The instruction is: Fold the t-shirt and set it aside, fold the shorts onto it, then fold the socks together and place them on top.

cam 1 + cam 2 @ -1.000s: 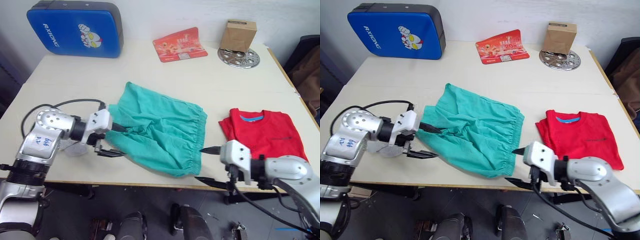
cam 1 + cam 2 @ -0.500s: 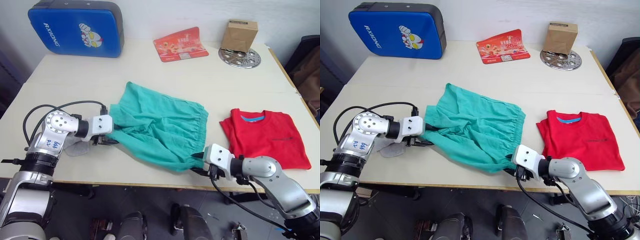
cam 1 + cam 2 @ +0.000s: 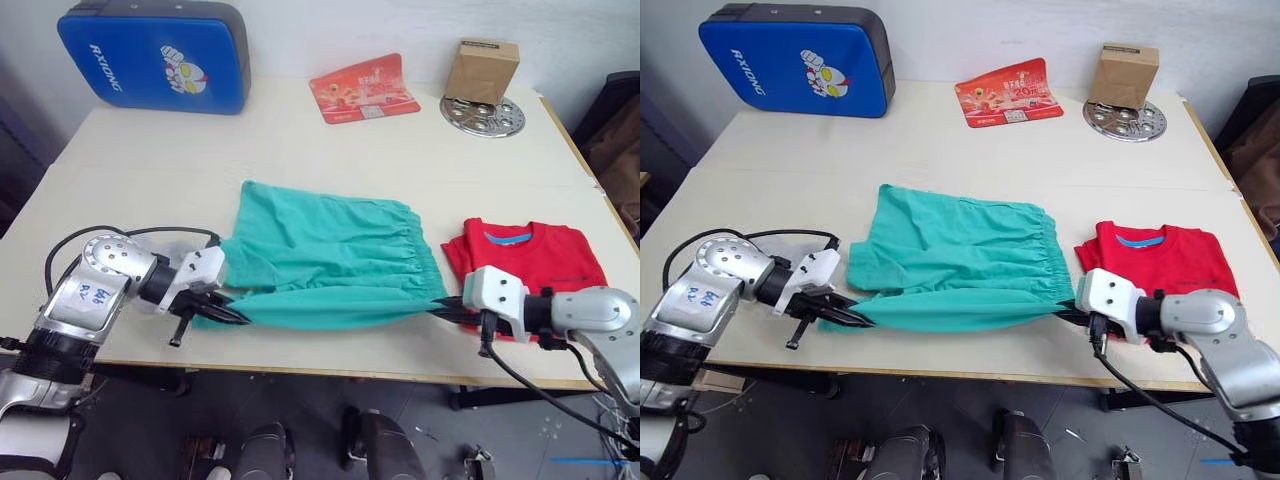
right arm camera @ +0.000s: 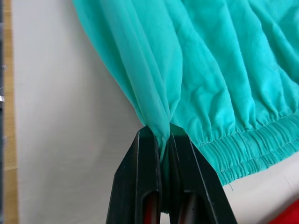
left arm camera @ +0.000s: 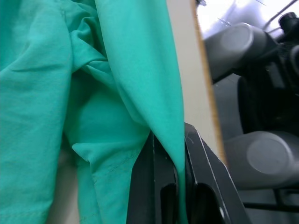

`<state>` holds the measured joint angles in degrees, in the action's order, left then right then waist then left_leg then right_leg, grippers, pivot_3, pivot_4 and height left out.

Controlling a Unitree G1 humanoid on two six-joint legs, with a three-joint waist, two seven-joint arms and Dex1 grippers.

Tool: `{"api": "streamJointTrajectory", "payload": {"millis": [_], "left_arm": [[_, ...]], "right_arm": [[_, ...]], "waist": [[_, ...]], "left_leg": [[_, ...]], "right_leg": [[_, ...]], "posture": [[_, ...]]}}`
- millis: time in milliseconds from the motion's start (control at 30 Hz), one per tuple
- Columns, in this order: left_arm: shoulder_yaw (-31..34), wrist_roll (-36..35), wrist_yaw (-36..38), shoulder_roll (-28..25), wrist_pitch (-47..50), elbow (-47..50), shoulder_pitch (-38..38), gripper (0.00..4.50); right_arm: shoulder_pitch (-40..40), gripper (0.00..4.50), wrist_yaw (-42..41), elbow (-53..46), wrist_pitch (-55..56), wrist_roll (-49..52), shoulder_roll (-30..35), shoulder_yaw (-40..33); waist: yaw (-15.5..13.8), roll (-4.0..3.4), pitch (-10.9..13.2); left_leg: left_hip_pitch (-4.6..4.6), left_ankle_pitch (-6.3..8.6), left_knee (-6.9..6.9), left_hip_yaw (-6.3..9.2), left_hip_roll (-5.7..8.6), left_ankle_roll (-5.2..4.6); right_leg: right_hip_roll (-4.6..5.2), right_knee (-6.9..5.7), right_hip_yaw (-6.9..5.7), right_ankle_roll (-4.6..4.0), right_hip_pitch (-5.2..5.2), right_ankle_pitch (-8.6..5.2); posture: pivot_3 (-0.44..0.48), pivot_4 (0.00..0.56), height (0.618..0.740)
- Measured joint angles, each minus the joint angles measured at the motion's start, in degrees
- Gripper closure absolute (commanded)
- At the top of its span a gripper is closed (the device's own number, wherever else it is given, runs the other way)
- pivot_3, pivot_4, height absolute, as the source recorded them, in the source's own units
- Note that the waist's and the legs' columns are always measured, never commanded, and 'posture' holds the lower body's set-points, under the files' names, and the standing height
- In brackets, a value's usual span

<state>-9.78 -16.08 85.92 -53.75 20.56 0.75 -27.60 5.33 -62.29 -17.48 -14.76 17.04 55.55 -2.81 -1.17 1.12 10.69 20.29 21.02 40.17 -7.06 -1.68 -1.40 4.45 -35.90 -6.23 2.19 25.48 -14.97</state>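
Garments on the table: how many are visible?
2: the shorts, stretched between the left end effector and right end effector, and the t-shirt folded on their right. Socks may be hidden.

shorts [image 3: 330, 265] now pulled taut between both tools, formerly rumpled, near edge lifted

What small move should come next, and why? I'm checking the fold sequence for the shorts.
Probably carry the pinched near edge away from the robot, over the rest of the shorts, to halve them. The left gripper and right gripper each hold an end of that edge, stretched taut along the table front, while the folded t-shirt already lies beside it.
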Motion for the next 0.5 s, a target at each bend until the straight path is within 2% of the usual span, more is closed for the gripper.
{"api": "streamJointTrajectory", "payload": {"millis": [133,300,500], "left_arm": [[0.0,2.4,-4.2,0.2,-1.2,0.7,0.8,4.49],[0.0,6.6,-10.4,3.9,-6.1,-7.3,-4.1,4.49],[0.0,11.8,-19.0,11.9,-15.7,-26.2,-16.1,4.49]], "right_arm": [[-2.0,4.5,-0.2,-0.9,0.3,0.5,-0.2,-0.1],[-0.8,4.5,2.5,-0.8,0.5,-0.9,-2.5,0.5],[3.5,4.5,7.4,2.0,1.0,-5.0,-7.1,2.7]], "waist": [[-0.1,0.0,0.0],[-0.1,0.0,0.0],[-0.2,0.01,0.0]], "left_leg": [[-0.04,-0.01,0.02,-0.01,0.03,0.01],[-0.03,-0.02,0.04,-0.02,0.03,0.02],[0.0,-0.04,0.07,-0.03,0.07,0.01]], "right_leg": [[0.03,-0.03,0.04,-0.01,-0.01,0.0],[0.02,-0.05,0.02,-0.01,0.0,0.0],[0.02,-0.1,-0.02,0.01,0.0,0.01]], "posture": [[0.0,0.15,0.74],[0.0,0.15,0.74],[0.0,0.15,0.74]]}}
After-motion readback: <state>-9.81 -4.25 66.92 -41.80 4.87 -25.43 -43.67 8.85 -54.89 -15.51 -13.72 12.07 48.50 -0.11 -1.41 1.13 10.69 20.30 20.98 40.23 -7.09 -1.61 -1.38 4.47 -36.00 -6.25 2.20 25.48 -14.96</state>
